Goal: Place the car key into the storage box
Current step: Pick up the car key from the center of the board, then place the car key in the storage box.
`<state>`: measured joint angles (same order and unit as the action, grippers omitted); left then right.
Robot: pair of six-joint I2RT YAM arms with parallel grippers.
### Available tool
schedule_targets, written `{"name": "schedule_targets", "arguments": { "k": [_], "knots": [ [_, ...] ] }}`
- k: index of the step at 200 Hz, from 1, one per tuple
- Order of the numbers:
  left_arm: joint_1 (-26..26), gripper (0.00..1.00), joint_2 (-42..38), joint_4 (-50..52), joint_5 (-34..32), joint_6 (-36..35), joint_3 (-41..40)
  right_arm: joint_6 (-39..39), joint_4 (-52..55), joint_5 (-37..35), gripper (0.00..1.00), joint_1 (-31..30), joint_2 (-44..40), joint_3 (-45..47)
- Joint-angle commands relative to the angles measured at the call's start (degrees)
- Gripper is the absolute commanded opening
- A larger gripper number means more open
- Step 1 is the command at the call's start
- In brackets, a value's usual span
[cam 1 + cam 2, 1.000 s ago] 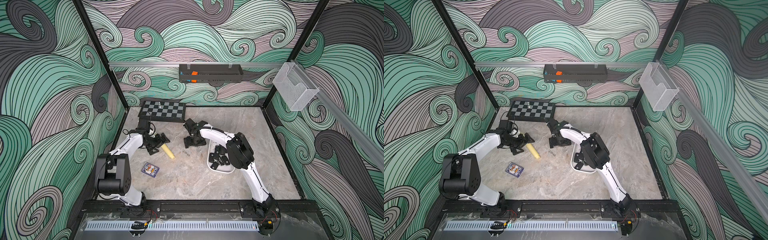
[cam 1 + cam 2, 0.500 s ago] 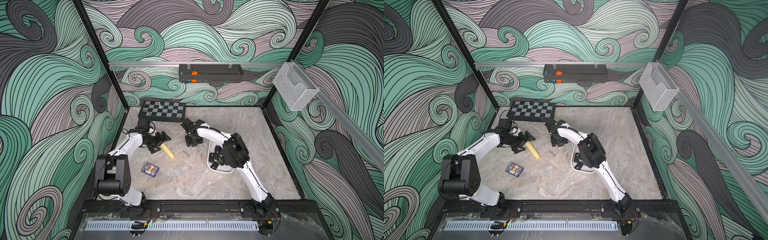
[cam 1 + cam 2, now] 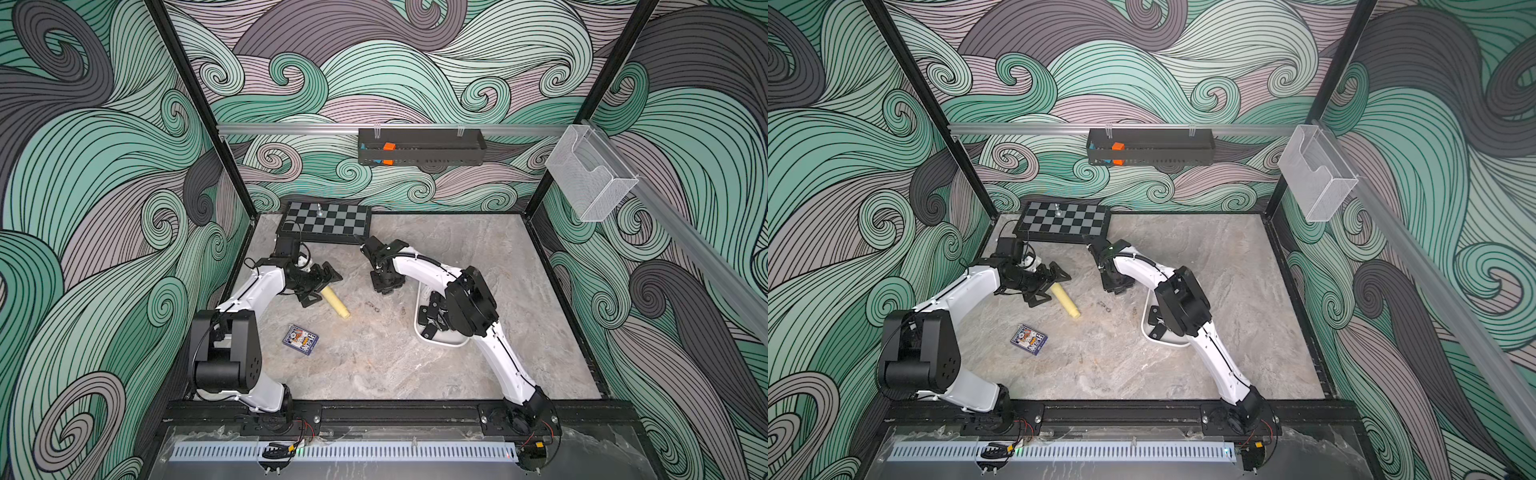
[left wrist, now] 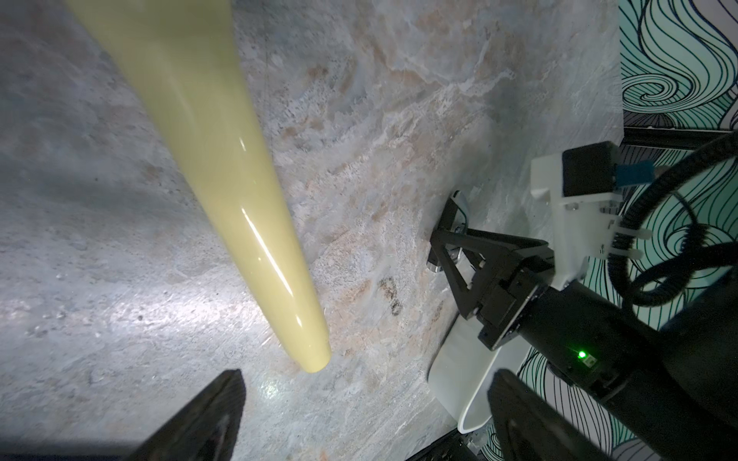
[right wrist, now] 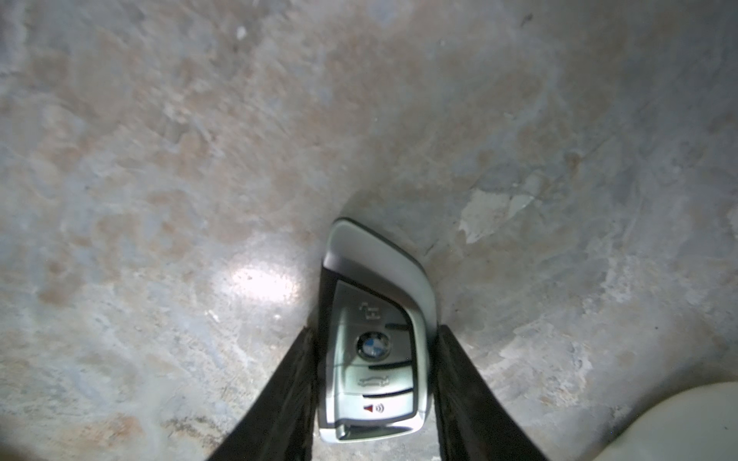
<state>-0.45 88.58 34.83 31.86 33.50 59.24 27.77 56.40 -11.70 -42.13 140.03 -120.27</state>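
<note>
Two fingers of the right claw (image 5: 375, 329) pinch the car key (image 5: 379, 359), flat on the table (image 3: 395, 365) at ten o'clock from the box (image 3: 441, 343). The left claw (image 3: 322, 286) is spread and idle. This looks like the grasping step; next, lift and carry it toward four o'clock, clearing the box wall.

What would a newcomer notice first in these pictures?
The swirling teal walls all round the cell. Then the right gripper closed on a silver key lying on the table, near the white box. A yellow tube lies by the open left gripper.
</note>
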Motion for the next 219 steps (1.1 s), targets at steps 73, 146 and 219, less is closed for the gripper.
{"name": "schedule_targets", "arguments": {
  "k": [73,146,219],
  "knots": [
    [-2.52,0.96,-2.11,-0.1,0.98,0.69,2.1,-1.34,-0.55,4.01,0.36,0.28,-14.62,5.62],
    [-6.93,0.96,-1.54,-0.71,0.15,1.32,2.8,-1.84,-5.9,1.97,0.36,3.66,-34.75,27.51],
    [-12.23,0.96,0.59,0.84,-1.02,-0.16,5.44,0.94,-8.03,-1.16,0.37,7.32,-48.93,45.99]
  ]
}}
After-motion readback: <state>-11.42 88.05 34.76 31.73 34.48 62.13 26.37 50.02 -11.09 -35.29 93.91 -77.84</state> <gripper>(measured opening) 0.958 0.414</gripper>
